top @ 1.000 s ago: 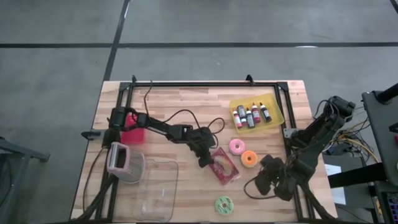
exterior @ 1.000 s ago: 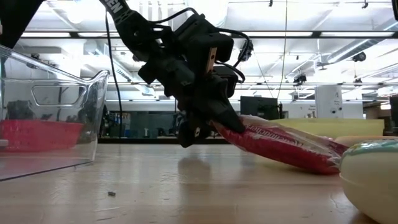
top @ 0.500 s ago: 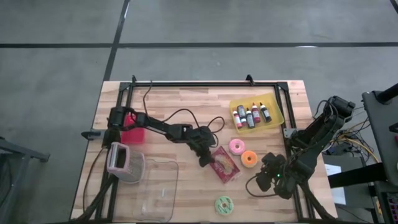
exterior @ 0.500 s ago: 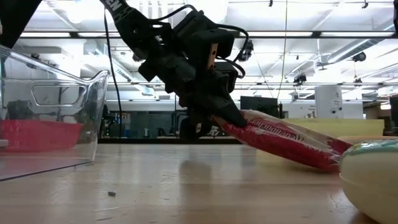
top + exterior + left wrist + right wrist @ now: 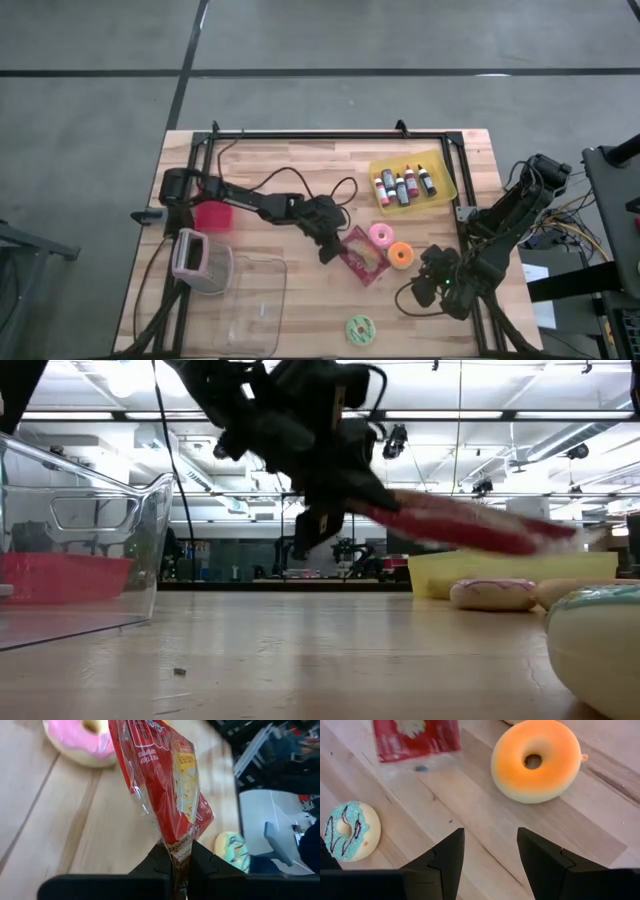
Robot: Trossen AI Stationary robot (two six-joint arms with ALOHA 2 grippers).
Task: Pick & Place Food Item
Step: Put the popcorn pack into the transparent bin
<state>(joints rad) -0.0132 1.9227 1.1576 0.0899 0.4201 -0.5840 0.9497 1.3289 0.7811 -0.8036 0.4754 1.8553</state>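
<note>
My left gripper (image 5: 333, 247) is shut on a red snack bag (image 5: 361, 255) near the table's middle. In the low view the bag (image 5: 470, 528) hangs in the air, about level, sticking out sideways from the gripper (image 5: 340, 510). A pink donut (image 5: 380, 236) and an orange donut (image 5: 400, 254) lie on the table just right of the bag. A green-iced donut (image 5: 360, 328) lies near the front edge. My right gripper (image 5: 425, 287) is open and empty at the front right, with the orange donut (image 5: 537, 760) ahead of its fingers. My left gripper pinches the bag's crimped end seam (image 5: 181, 854) between its two fingers (image 5: 159, 865). The fingers come at it slanting down from the table's left side. The bag is lifted clear of the table and stretches away from the fingers, about level, toward the right.
A clear plastic container (image 5: 252, 300) stands at the front left, with a grey-pink device (image 5: 190, 255) and a red bin (image 5: 213, 216) beside it. A yellow tray (image 5: 445, 185) of small bottles sits at the back right. A black frame (image 5: 330, 136) runs along the far edge.
My left gripper has gone up with the snack bag and a little toward the far edge. The bag was tilted with its far end on the table; now it is lifted clear and about level.
</note>
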